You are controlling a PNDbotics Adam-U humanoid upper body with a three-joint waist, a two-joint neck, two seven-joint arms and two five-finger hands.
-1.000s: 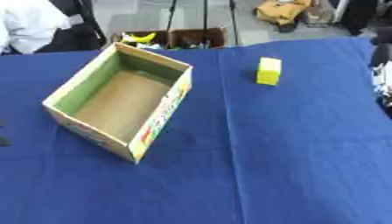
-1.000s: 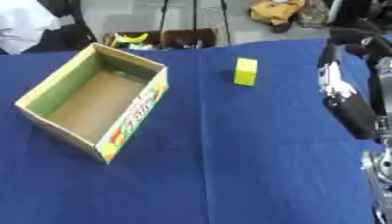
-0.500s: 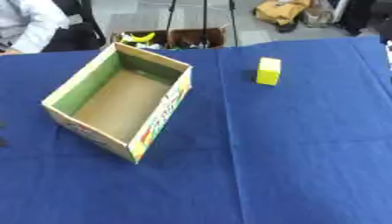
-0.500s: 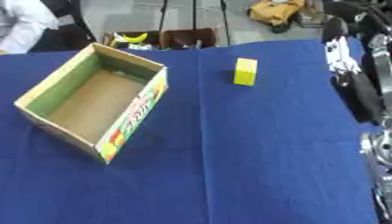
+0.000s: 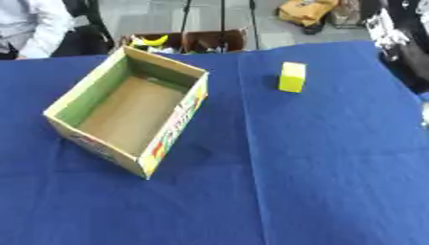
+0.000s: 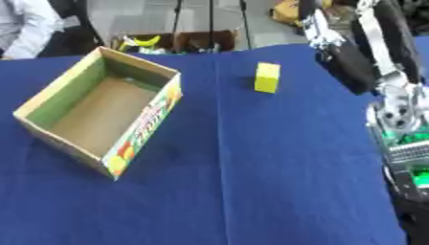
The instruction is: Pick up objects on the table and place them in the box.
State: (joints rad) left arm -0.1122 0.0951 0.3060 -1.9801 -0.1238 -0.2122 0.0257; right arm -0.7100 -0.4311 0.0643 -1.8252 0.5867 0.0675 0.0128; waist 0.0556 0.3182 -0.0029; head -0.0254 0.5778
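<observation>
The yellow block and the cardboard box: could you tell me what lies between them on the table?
Nothing but bare blue tablecloth lies between the yellow block and the cardboard box; the left eye view shows this.

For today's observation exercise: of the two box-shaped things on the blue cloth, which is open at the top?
The large cardboard box on the left: its top is open and its inside looks bare. The small yellow block is closed all round.
</observation>
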